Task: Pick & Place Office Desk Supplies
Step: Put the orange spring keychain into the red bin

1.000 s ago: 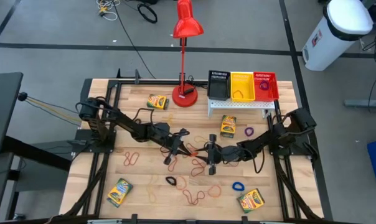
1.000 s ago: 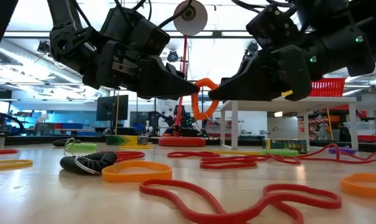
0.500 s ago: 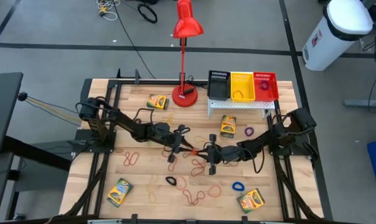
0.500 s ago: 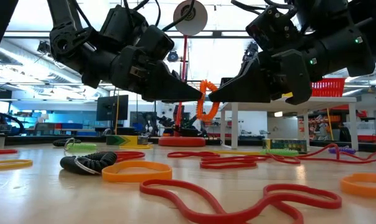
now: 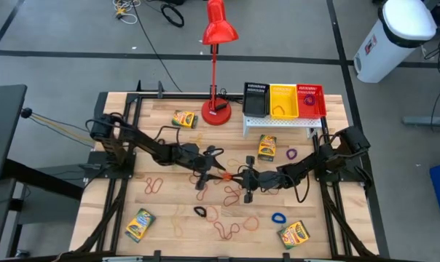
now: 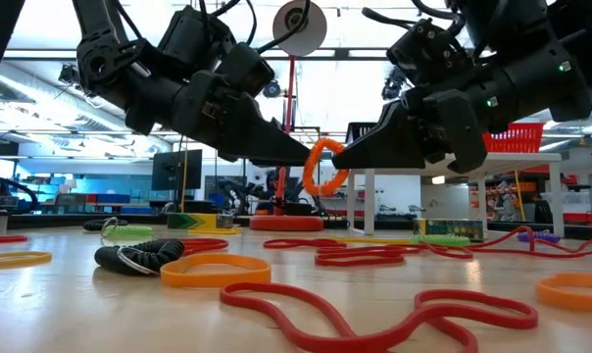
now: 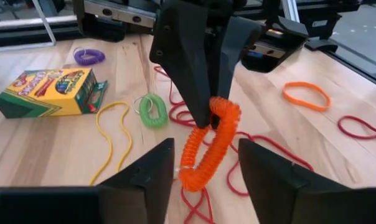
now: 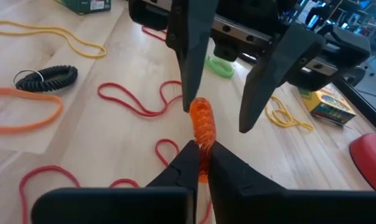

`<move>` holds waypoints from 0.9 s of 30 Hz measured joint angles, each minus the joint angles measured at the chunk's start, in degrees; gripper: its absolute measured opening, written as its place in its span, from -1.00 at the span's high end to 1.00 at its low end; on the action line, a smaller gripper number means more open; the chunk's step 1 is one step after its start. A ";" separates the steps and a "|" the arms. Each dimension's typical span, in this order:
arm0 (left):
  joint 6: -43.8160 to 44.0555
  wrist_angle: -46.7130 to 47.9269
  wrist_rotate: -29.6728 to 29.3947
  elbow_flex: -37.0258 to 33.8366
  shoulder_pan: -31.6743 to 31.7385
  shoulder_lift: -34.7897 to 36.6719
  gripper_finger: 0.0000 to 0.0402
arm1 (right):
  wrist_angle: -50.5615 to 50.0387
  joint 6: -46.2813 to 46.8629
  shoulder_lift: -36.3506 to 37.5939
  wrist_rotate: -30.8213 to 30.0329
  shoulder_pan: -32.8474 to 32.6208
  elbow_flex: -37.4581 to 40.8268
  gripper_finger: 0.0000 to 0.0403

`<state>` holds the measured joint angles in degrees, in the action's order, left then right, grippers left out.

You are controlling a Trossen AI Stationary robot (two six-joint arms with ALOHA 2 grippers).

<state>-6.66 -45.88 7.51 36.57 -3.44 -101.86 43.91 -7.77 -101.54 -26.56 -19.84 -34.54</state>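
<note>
The orange coil band (image 6: 320, 167) hangs in mid-air above the middle of the table (image 5: 169, 211), its long axis close to upright, with the two arms meeting at it from opposite sides. The right pincer (image 8: 199, 155) is closed on the band's upper part, the fingertips pinched together around it, so the band hangs below that grip. The left pincer (image 7: 203, 158) stands open, its two fingers spread to either side of the band with a gap showing on each side; it seems to touch nothing, though the tip nearest the coil is hard to judge from the low view. The band thus belongs to the right arm, which is also the arm on the side of the three mesh bins (image 5: 284, 100) at the table's far right edge. The carry should therefore run away from the left pincer, past the crayon box (image 5: 266, 146), toward the bins.
</note>
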 joint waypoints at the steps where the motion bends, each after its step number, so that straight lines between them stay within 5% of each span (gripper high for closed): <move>1: 0.00 1.08 0.00 0.01 0.00 0.57 0.01 | -0.02 0.00 0.00 -0.01 0.00 0.00 0.91; 9: -1.54 9.87 -0.02 -0.01 0.00 5.05 -0.22 | -1.29 0.00 0.02 -2.10 0.00 0.04 0.90; 16: -1.33 18.79 -3.28 -0.30 -0.02 10.06 -0.22 | -1.72 0.25 0.04 -2.59 0.00 0.07 0.91; 23: -3.59 15.28 -5.87 -6.62 0.02 17.35 -0.05 | -2.83 2.25 0.77 -3.08 -0.05 0.07 0.91; 27: -3.83 5.86 -10.90 -12.79 0.17 20.07 0.11 | -10.18 7.09 7.09 -10.39 -0.09 0.07 0.90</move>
<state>-10.48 -40.02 -3.39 23.78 -3.27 -81.79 33.72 -0.68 -94.44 -36.95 -19.92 -34.48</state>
